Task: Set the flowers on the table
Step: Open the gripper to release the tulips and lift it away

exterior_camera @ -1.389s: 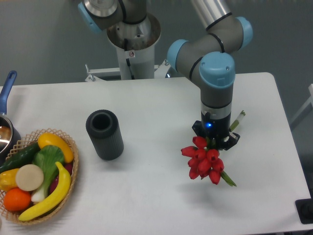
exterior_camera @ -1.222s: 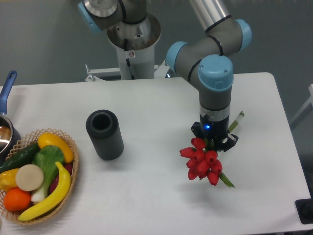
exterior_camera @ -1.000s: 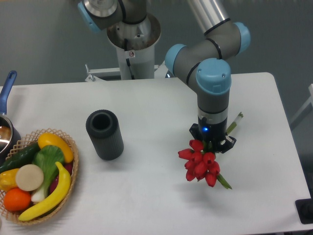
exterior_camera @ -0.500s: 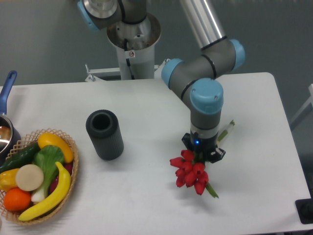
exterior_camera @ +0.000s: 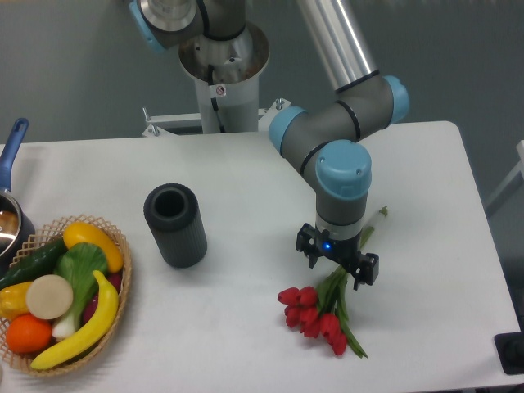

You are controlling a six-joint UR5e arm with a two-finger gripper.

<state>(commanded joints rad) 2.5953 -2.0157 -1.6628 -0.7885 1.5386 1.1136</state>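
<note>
The flowers, a bunch of red tulip buds with green stems, lie on the white table near the front right. The buds point to the front left and the stems run back up under the wrist. My gripper hangs straight above the stems. It is open, with its jaws spread either side of the stems and not holding them. One pale stem end sticks out behind the wrist.
A dark ribbed cylinder stands to the left of the flowers. A wicker basket of fruit and vegetables sits at the front left. A pot with a blue handle is at the left edge. The robot base stands at the back.
The gripper moved left and toward the front with the flowers, then opened. The flowers have dropped out of its hold and now lie flat on the table.
</note>
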